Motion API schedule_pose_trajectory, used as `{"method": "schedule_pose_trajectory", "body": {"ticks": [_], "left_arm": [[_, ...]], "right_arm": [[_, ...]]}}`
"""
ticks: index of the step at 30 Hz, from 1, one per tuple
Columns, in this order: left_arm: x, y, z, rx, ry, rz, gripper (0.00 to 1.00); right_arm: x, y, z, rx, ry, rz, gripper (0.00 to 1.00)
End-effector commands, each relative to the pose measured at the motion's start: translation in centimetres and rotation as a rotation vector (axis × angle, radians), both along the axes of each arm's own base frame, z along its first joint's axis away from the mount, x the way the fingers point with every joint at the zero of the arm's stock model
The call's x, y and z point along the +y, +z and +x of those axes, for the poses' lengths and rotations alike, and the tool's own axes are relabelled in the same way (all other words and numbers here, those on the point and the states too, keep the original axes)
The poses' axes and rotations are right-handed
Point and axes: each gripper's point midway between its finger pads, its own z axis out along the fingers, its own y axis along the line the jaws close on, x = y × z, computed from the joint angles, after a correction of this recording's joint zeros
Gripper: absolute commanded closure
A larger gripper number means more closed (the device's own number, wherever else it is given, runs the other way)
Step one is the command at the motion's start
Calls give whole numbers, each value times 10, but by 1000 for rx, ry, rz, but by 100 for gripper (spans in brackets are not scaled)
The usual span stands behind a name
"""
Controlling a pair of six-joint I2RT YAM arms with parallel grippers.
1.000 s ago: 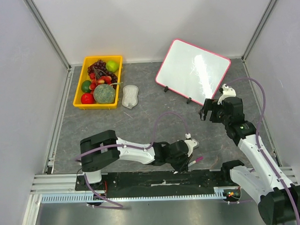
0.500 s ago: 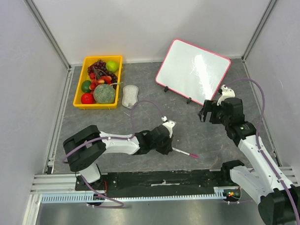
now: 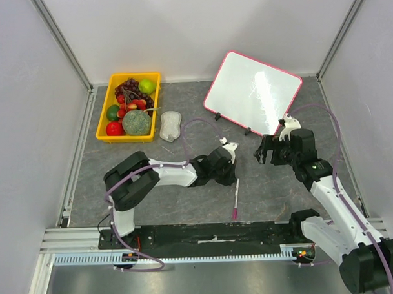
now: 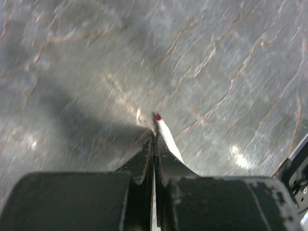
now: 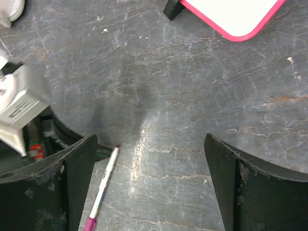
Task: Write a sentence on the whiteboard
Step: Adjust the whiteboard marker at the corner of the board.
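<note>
Pink-framed whiteboard (image 3: 239,87) sits far right on the desk (image 3: 275,189); the marker (image 3: 236,197) lies apart from it.
My left hand (image 4: 154,132) is pressed together at the marker's tip and my right hand (image 5: 151,144) is spread. No stroke seems under way, I judge; writing needs the marker pinched first.

The right hand (image 5: 150,138) gapes wide near a marker (image 5: 103,188), whiteboard (image 5: 236,14) corner beyond.

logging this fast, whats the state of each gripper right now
Left gripper: shut; marker lies under it, apparently not gripped.
Right gripper: open, empty.
</note>
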Motion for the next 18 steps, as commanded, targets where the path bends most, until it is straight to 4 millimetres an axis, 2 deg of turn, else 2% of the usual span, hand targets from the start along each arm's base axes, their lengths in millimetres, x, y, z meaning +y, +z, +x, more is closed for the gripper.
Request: {"method": "schedule_pose_trajectory", "body": {"ticks": [1, 4, 7, 9, 15, 16, 18], "left_arm": [[1, -26, 1, 40, -19, 95, 98], [16, -11, 16, 36, 33, 60, 98], [42, 10, 27, 5, 90, 42, 92], [61, 29, 33, -30, 132, 35, 85], [124, 76, 35, -118, 238, 58, 65], [134, 84, 36, -132, 256, 55, 62], [151, 99, 34, -159, 289, 39, 45]], "right_arm": [[9, -1, -6, 18, 33, 16, 2], [14, -6, -11, 51, 35, 21, 2], [21, -18, -19, 108, 45, 15, 2], [28, -27, -26, 144, 55, -1, 2], [64, -53, -49, 255, 99, -55, 2], [65, -59, -50, 269, 79, -74, 2], [74, -65, -57, 286, 88, -94, 2]]}}
